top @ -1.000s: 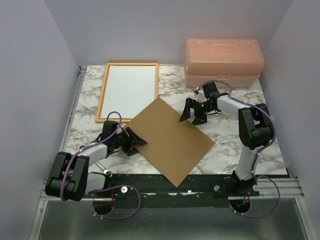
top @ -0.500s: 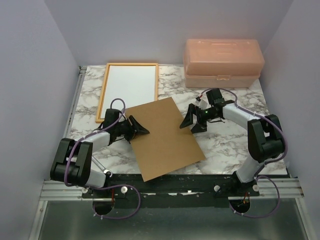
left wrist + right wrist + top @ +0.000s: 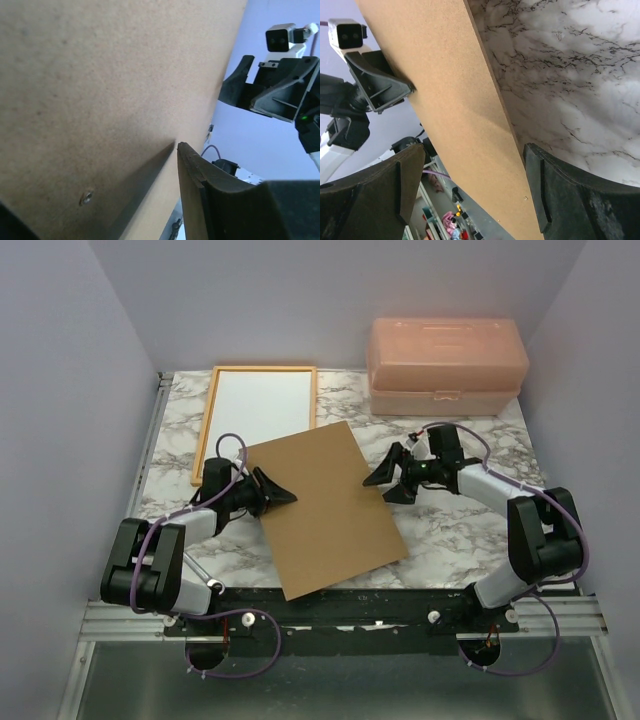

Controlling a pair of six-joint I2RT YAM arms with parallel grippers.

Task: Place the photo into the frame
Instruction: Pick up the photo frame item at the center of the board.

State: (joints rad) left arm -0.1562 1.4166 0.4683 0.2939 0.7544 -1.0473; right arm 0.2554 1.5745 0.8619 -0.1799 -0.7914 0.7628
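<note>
brown board (image 3: 322,505) has swung squarer and nearer the frame (image 3: 257,422) since before, its far corner overlapping it. we are gripping its left edge in our left gripper (image 3: 276,492); our right gripper (image 3: 388,480) is gaping at the right edge. frame is showing white inside its orange rim.

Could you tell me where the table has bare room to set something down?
Bare marble lies right of the brown board, below the pink box, and along the table's left edge beside the frame. The centre is crowded by the board.
</note>
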